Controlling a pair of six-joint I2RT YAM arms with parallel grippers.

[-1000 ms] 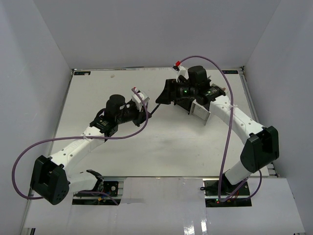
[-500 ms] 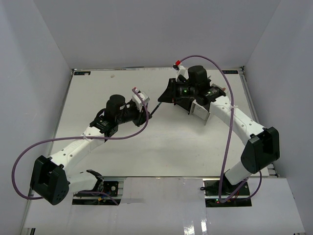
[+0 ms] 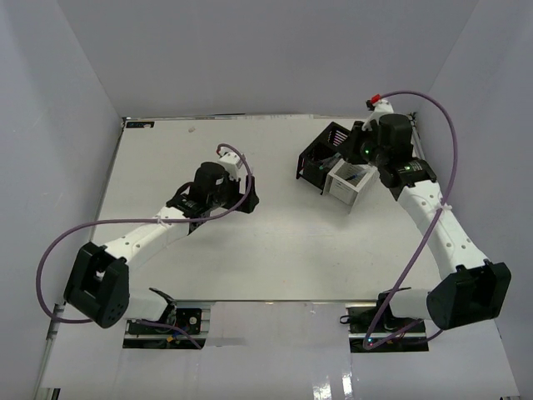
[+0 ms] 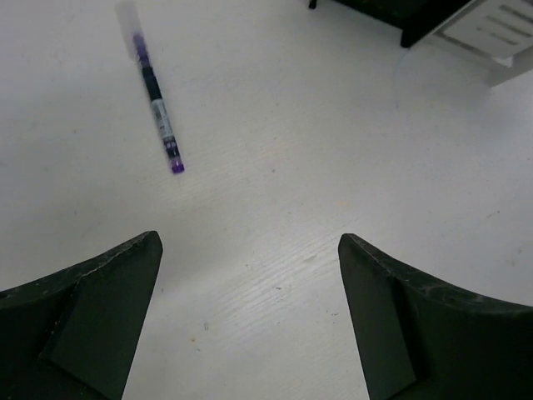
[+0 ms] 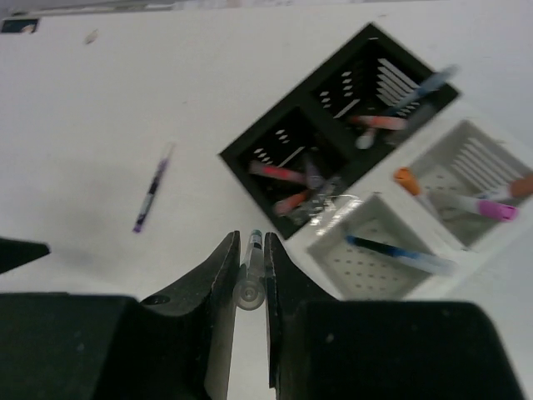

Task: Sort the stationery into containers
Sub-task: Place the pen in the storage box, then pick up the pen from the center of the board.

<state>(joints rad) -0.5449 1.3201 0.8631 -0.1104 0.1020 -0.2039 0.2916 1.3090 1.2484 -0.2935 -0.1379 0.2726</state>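
R claw [image 5: 249, 254] clamped on pen [image 5: 254, 242].

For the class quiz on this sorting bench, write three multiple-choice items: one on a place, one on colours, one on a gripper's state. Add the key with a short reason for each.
1. Where is the purple pen?
A. in a gripper
B. lying loose on the table
C. standing in a cup

2. Which containers are there?
A. a black container and a white container
B. two white ones
C. a red one and a blue one

3. How is the right gripper?
A. wide open and empty
B. out of view
C. shut on a thin pen

Key: 1 B, nothing touches it there. 2 A, the two stand side by side. 3 C, its fingers pinch the barrel.
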